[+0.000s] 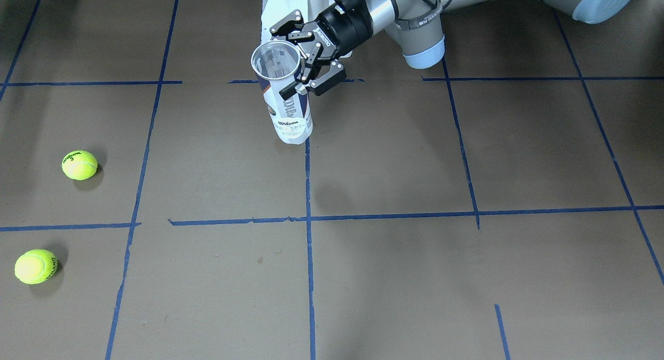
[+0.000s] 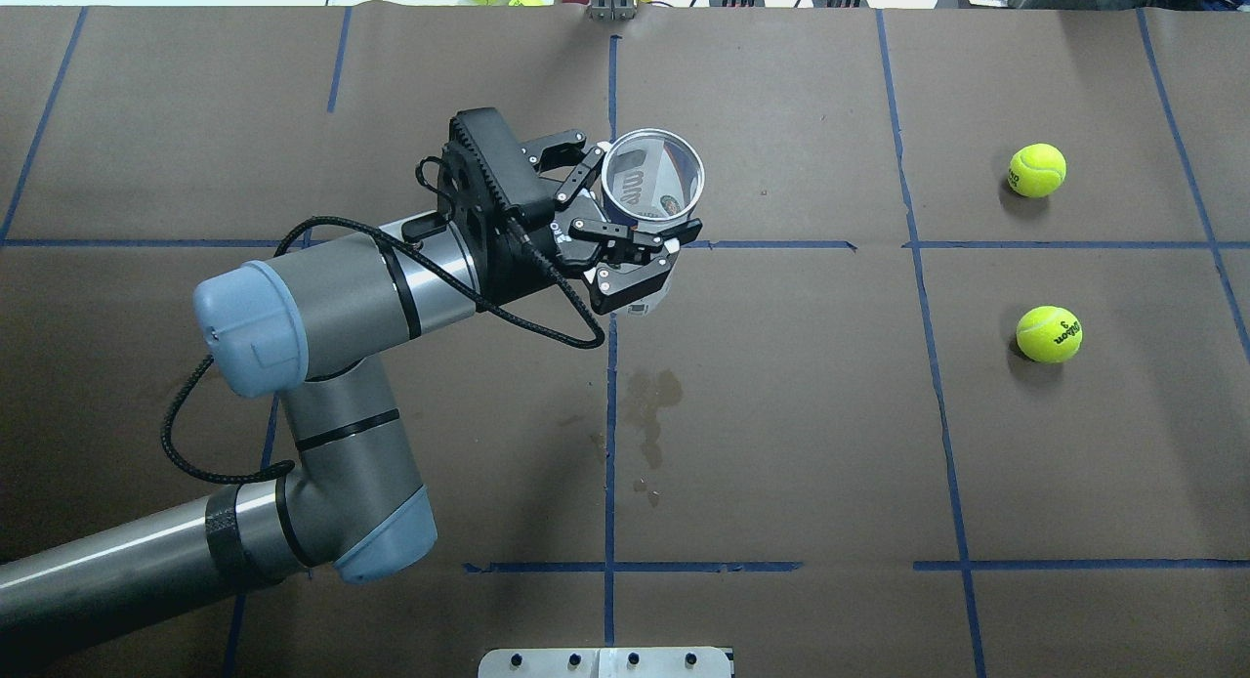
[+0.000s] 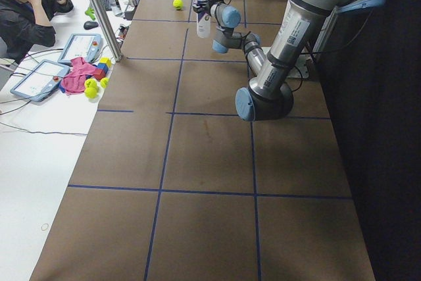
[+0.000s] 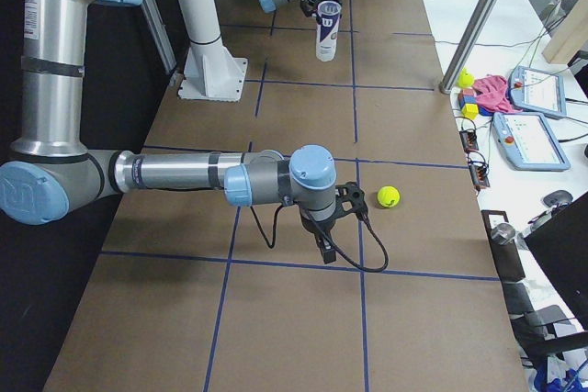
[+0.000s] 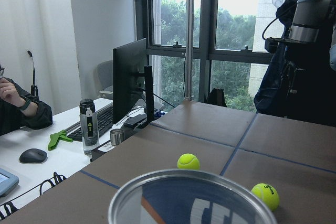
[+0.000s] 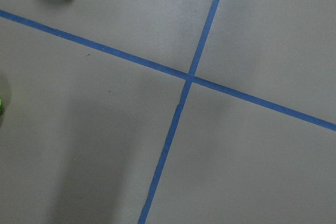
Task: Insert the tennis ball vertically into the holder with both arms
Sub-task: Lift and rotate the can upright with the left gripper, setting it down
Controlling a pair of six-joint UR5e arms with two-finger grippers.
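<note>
The holder [image 1: 287, 98], a slim clear-plastic cylinder with a white and navy "Wilson" label, is held upright above my brown table [image 1: 394, 157], mouth open. My left gripper [image 1: 303, 59] grips it below the rim. My right gripper [image 4: 323, 243] hangs over the table; it's fully open.

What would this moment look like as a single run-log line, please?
left tool: shut on holder, upright, mouth open | right tool: open | two tennis balls: on table, untouched
</note>
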